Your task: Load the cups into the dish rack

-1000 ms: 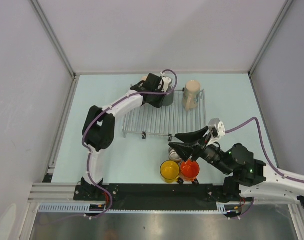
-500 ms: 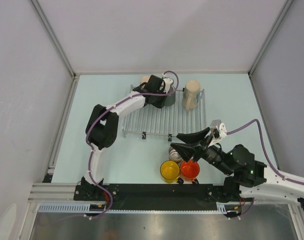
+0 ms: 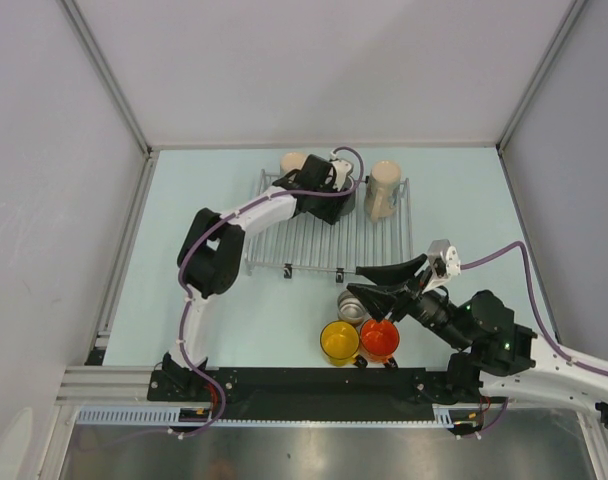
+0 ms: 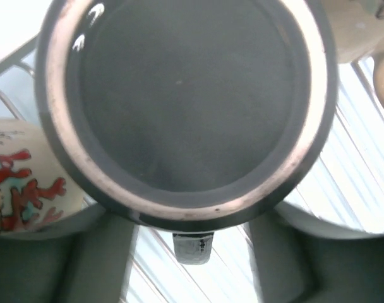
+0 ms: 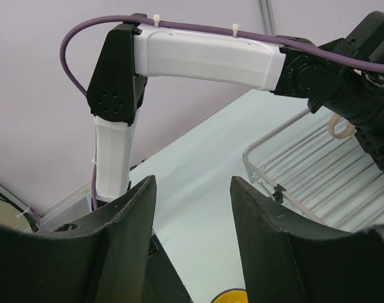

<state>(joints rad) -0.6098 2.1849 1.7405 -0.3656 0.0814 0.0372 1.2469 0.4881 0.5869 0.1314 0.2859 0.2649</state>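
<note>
Pale green bench point(image 3: 199, 180), silver wire dish rack point(image 3: 296, 242); left gripper point(image 3: 336, 192) opens at dark green-black cup point(image 4: 186, 107) at rack's far edge, right gripper point(image 3: 352, 280) gapes open beside rack's near edge.

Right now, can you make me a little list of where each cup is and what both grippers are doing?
rack: on the table, far side
cream cup: on the rack, far right corner
patterned cup: at the rack's far edge, beside the dark cup
dark cup: between the left gripper's fingers, on the rack
steel cup: on the table, just off the rack's near edge
yellow cup: on the table, touching the orange cup
orange cup: on the table
left gripper: opening at the dark cup
right gripper: open, above the steel cup
</note>
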